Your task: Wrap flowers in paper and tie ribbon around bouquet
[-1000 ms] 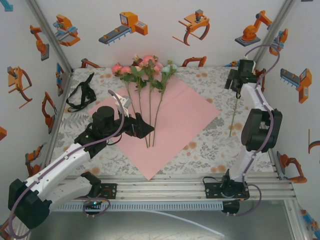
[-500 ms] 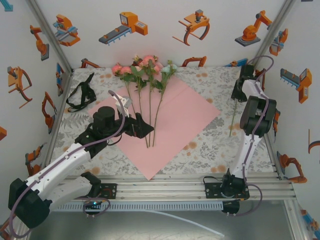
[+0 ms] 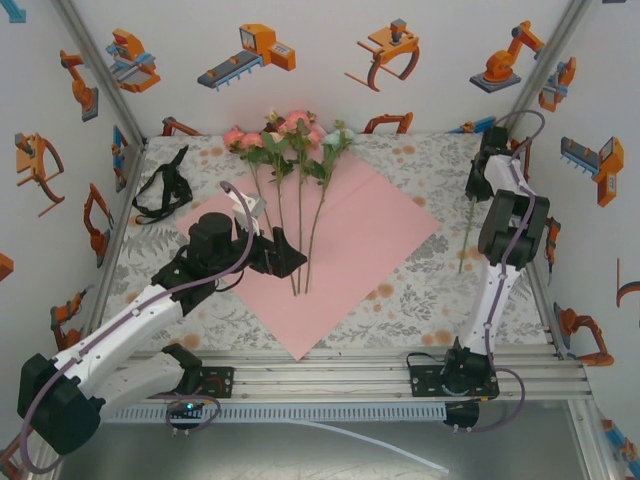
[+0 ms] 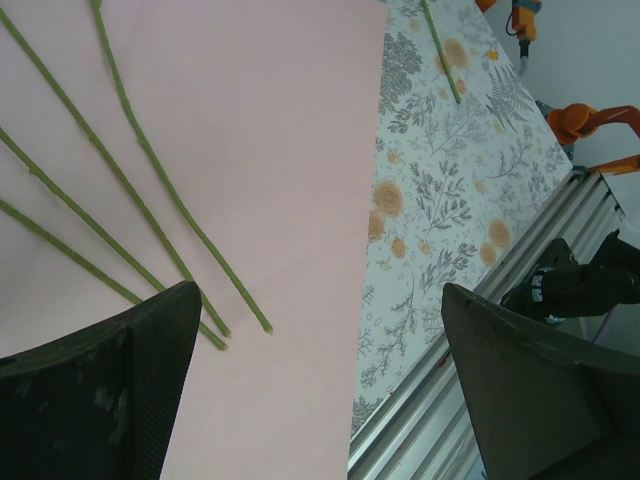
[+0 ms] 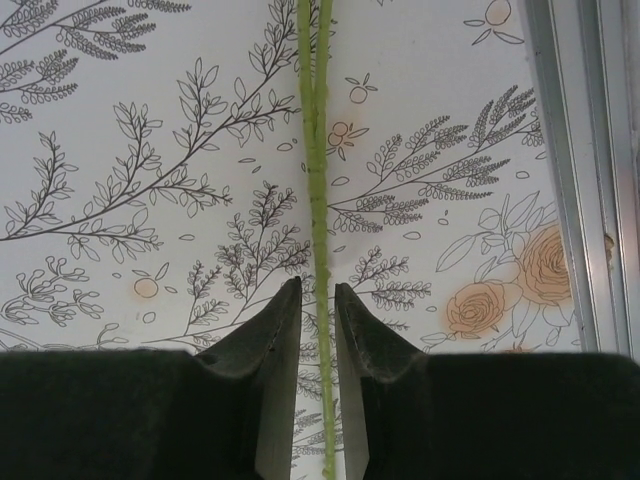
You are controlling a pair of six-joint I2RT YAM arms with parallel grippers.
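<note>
— Start with the big items. What is on the table?

— The table has a grey-white cloth printed with leaves and orange blooms. At the centre of the overhead frame lies the large thin sheet of paper. Its pale pink face is up, it lies flat, and it is turned like a diamond with one corner toward the lower edge.

— And the flowers?

— The artificial flowers, with pink, peach and cream heads and green leaves, sit at upper centre, just past the paper's far corner. Their long thin stalks run down across the pink sheet and draw together near the middle.

— The ribbon?

— The limp black fabric ribbon lies looped on the cloth at upper left, well apart from the paper.

— Anything loose?

— A single thin green stalk lies on the cloth at the right, off the paper.

— What of the claws?

— The left gripper is spread wide and holds nothing. It hangs over the pink sheet, just beside the stalk ends.
The right gripper has its jaws drawn close on either side of the lone stalk. I cannot tell whether the pads actually press it.
</note>
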